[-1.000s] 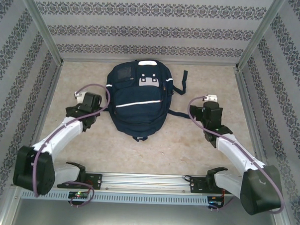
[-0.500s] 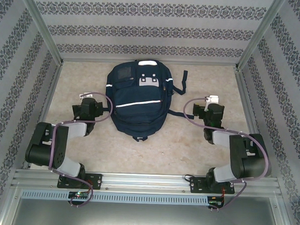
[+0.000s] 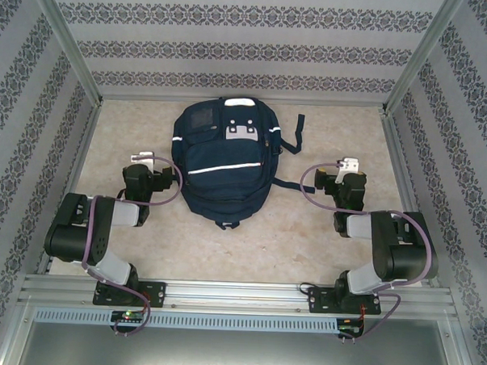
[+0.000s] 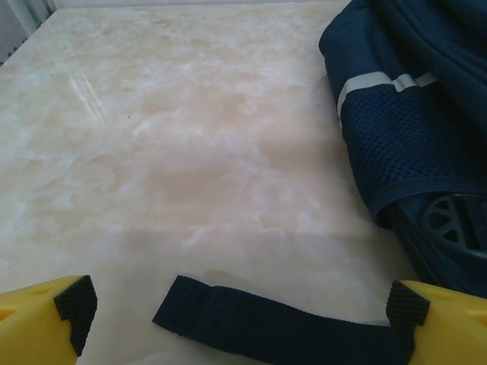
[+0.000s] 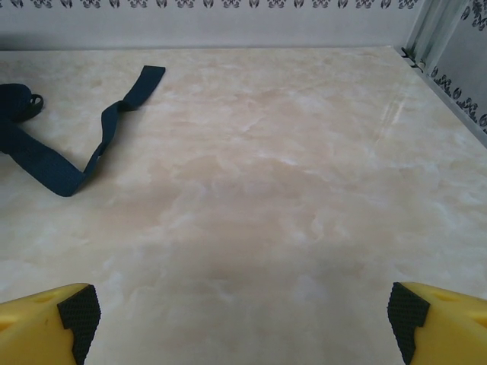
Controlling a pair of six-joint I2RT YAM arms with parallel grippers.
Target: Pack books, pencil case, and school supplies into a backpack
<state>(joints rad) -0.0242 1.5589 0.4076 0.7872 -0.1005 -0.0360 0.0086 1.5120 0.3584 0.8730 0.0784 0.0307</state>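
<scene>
The backpack (image 3: 221, 165) lies flat near the middle of the table (image 3: 306, 234), front side up, with its zips apparently closed. It is soft fabric and looks limp and probably light, so it would likely sag and fold if lifted by a single point. The better places to take hold are probably the top handle or a zip pull, with the other arm pinning the cloth while the mouth is opened. There is one backpack. One loose strap (image 4: 274, 323) lies on the table between the left fingers (image 4: 74, 300), and a second strap (image 5: 76, 163) trails well ahead of the right fingers (image 5: 80, 308). Both pairs of fingers are spread wide and grasp nothing, one pair on each side of the backpack.
</scene>
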